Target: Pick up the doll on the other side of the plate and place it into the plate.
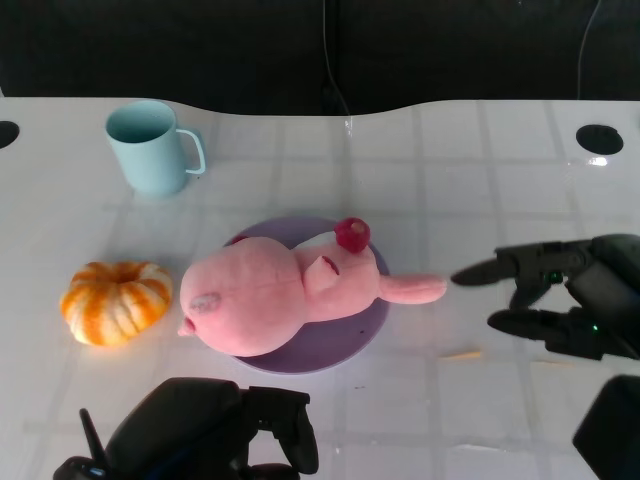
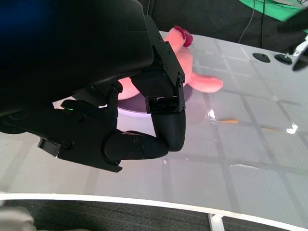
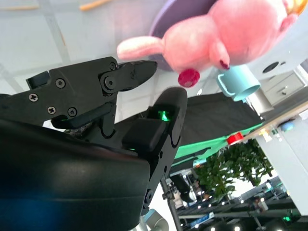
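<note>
A pink plush doll [image 1: 270, 300] with a dark red bow lies on its side across the purple plate [image 1: 345, 345]; one long ear sticks out over the plate's right rim. The doll [image 2: 202, 79] and the plate's rim [image 2: 132, 110] show behind my left hand's fingers [image 2: 166, 125] in the left wrist view. My right hand [image 1: 565, 295] hovers just right of the ear tip, fingers apart, holding nothing. In the right wrist view the doll [image 3: 226, 38] and plate [image 3: 178, 12] lie beyond that hand's fingertips [image 3: 139, 67]. My left hand [image 1: 200, 435] sits low in front of the plate, fingers curled, empty.
A light blue mug [image 1: 150, 147] stands at the back left. An orange pumpkin-like toy [image 1: 115, 300] sits left of the plate. A small yellowish scrap [image 1: 462, 353] lies on the white table right of the plate. The table's far edge meets a dark backdrop.
</note>
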`<state>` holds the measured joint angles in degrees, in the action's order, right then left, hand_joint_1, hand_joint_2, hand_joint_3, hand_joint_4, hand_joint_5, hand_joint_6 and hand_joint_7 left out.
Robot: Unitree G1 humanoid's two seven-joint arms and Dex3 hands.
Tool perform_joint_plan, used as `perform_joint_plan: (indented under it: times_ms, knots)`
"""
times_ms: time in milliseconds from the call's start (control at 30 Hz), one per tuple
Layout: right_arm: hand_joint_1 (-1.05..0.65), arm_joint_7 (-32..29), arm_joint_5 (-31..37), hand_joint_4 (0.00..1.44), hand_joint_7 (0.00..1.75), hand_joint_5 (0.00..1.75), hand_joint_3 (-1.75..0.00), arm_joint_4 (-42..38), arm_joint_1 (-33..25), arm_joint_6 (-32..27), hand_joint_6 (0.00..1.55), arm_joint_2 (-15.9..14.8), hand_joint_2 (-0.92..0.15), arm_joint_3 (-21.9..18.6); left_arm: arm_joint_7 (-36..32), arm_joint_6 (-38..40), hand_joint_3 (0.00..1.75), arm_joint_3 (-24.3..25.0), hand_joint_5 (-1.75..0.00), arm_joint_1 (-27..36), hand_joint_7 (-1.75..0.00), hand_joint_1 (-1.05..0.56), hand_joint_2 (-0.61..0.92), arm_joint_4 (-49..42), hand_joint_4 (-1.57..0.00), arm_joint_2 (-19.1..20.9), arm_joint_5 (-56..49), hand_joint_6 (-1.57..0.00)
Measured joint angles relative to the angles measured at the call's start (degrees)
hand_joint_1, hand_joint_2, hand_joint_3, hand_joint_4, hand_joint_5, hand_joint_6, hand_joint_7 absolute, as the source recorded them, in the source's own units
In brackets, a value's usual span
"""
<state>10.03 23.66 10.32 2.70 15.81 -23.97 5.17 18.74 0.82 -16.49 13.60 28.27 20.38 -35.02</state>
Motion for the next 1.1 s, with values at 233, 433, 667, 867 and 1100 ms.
perform_joint_plan:
  times_ms: [233, 433, 667, 867, 1100]
  knots:
    - [-0.01, 3.47, -0.95, 1.00, 0.28, 1.11, -0.39, 6.05, -5.86, -2.80, 1.20, -1.46, -0.78, -1.71, 0.05, 0.02, 0.35, 0.35, -1.36, -0.01, -1.01, -0.32, 0.92, 0.01, -0.74, 0.37, 1.08, -0.76]
    - [0.05, 5.35, -2.02, 0.95, 0.55, 1.42, -1.14, 11.28, -10.34, -7.15, 1.17, -1.12, -0.39, -2.05, 0.04, -1.31, 0.33, 1.20, -1.40, 0.07, -1.02, -0.31, 0.92, -0.15, -0.74, 1.37, 1.94, -0.76]
    - [0.09, 5.73, -2.06, 0.90, 1.09, 1.74, -1.35, 8.61, -9.48, -9.85, 0.96, 1.32, -0.29, 0.52, 0.05, -2.18, 0.35, 2.75, -1.51, 0.47, -1.07, -0.31, 0.92, -0.63, -0.69, 2.40, 4.04, -0.73]
    - [0.01, 5.16, -0.44, 0.87, 1.19, 1.75, -1.34, 3.93, -6.36, -11.25, 0.92, 3.22, -0.30, 2.98, -0.04, -3.94, 0.34, 3.68, -1.55, 0.91, -1.08, -0.30, 0.92, -2.15, -0.67, 2.77, 5.17, -0.71]
    - [-0.01, 4.94, 1.64, 0.85, 1.21, 1.74, -1.27, 1.80, -4.84, -12.77, 0.89, 3.34, -0.33, 4.56, -0.09, -4.29, 0.36, 5.05, -1.59, 1.11, -1.11, -0.31, 0.92, -2.66, -0.64, 2.84, 6.12, -0.69]
